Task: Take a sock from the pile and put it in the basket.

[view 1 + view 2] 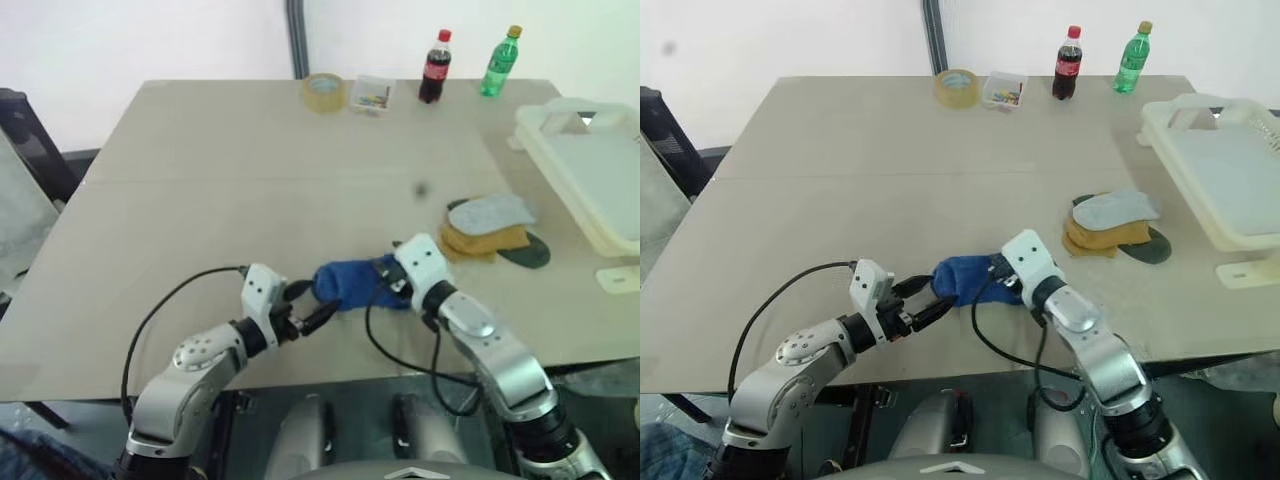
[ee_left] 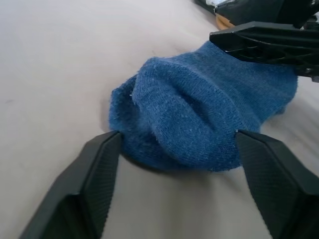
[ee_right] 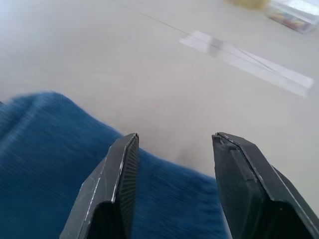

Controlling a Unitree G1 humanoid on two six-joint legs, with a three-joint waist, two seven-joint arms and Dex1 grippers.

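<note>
Both arms reach forward low over the near edge of the desk (image 1: 200, 200) and meet at one blue sock (image 1: 350, 284), which lies bunched on the desk apart from the pile (image 1: 492, 230). The left gripper (image 1: 312, 306) comes in from the left, nearly level, its jaws released and spread wide to either side of the sock's rounded end. The right gripper (image 3: 172, 164) comes in from the right, angled slightly down over the sock's other end; its jaws stand apart above the blue cloth, not clenched on it.

The pile sits to the right, a little farther off: one grey sock on top, one mustard under it, one dark green at the edge. One cream basket (image 1: 590, 170) stands at the far right. At the far edge are two bottles, one tape roll (image 1: 324, 92) and one small clear box (image 1: 372, 94).
</note>
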